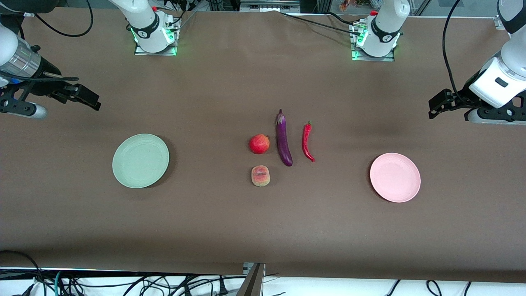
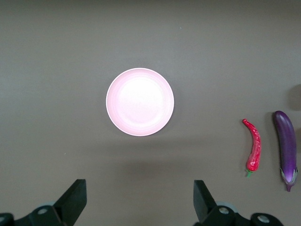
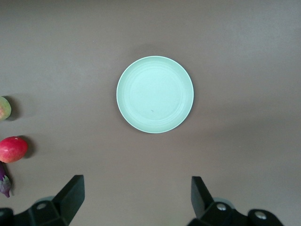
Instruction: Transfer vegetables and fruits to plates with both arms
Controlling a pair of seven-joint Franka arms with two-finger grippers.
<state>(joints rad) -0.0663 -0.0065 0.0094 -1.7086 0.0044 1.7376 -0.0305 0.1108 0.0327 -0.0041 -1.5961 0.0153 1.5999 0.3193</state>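
- Left wrist view: my left gripper (image 2: 140, 207) has its jaws spread wide with nothing between them, hanging over bare brown table (image 1: 230, 222), the pink plate (image 2: 139, 101) showing between my fingers (image 2: 74, 198).
- My right gripper (image 3: 136, 203) is just as wide apart and empty, above the table near the green plate (image 3: 154, 94).
- Both my arms are drawn back to their own ends of the table, raised and waiting.
- The eggplant (image 1: 283, 139) lies mid-table, its long axis running from the bases toward the front camera, cap toward the bases.
- The chili (image 1: 307, 142) lies parallel just beside it, toward my left arm's end, green stem toward the bases.
- The pomegranate (image 1: 259, 144) sits beside the eggplant, toward my right arm's end.
- The peach (image 1: 260, 175) sits nearer the front camera than the pomegranate.
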